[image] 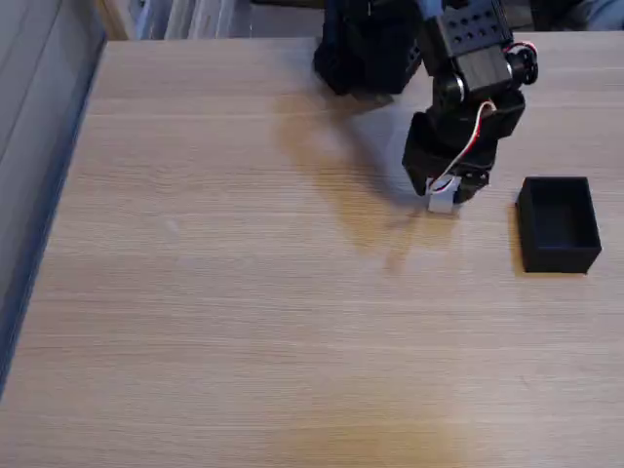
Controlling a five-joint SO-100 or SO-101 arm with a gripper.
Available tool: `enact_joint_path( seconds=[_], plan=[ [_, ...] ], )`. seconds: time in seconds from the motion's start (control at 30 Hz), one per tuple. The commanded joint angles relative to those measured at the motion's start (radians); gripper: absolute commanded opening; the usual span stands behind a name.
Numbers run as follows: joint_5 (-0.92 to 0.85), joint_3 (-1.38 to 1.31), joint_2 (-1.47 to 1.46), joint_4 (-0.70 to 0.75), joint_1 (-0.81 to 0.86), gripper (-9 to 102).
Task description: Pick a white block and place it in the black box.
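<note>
While the black box (pixel 558 224) sits empty at the right of the tabletop (pixel 244 292) in the fixed view, the gripper (pixel 450 190) is down low just left of it, its tips at the white block (pixel 442 201); the block shows as a small pale shape at the bottom of the fingers, touching or nearly touching the wood; I cannot tell from here whether the jaws are already pinched on it or merely straddling it, since the arm's dark body hides the gap; a red and white cable loops down the wrist above. So, as I judge it, the picking is under way but not proven done, and nothing is in the box; what is left is to secure the block, lift it clear, carry it the short way rightward over the near wall of the box, and let it go inside.
</note>
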Motion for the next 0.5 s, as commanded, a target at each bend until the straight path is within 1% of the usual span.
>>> enact_joint_path(
  seconds=[0.0, 0.17, 0.3, 0.47],
  plan=[
    [-0.028, -0.029, 0.003, -0.008, -0.009, 12],
    [-0.035, -0.02, 0.011, -0.031, -0.006, 0],
    [-0.06, 0.005, 0.055, -0.032, 0.003, 0],
    [-0.115, 0.054, 0.218, -0.008, 0.021, 0]
  ],
)
